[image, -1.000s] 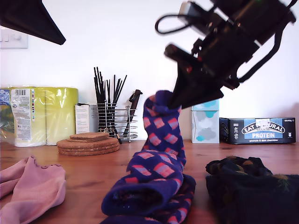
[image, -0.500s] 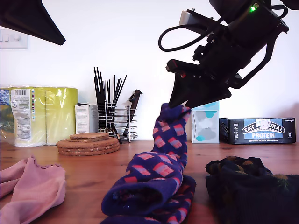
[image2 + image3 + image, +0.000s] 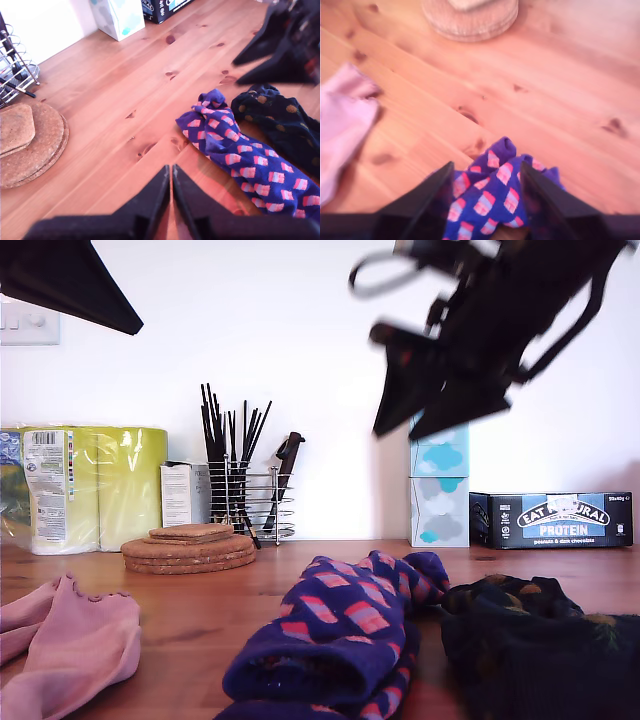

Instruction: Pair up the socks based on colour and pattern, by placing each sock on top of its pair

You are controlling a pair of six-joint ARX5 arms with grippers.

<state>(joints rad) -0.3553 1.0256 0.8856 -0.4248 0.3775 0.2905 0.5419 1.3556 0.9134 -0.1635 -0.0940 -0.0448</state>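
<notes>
- Second end effector [image 3: 487,192] hangs above the navy diamond socks [image 3: 340,640], jaws parted, empty.
- First end effector [image 3: 171,175] is clenched, empty, over the bench [image 3: 125,85].

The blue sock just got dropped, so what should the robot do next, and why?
Probably lift my second gripper clear and finish. Its jaws are open and empty above the blue sock, which lies on its match, so that pair looks done. The pink socks and dark dotted socks already lie in piles of their own.
</notes>
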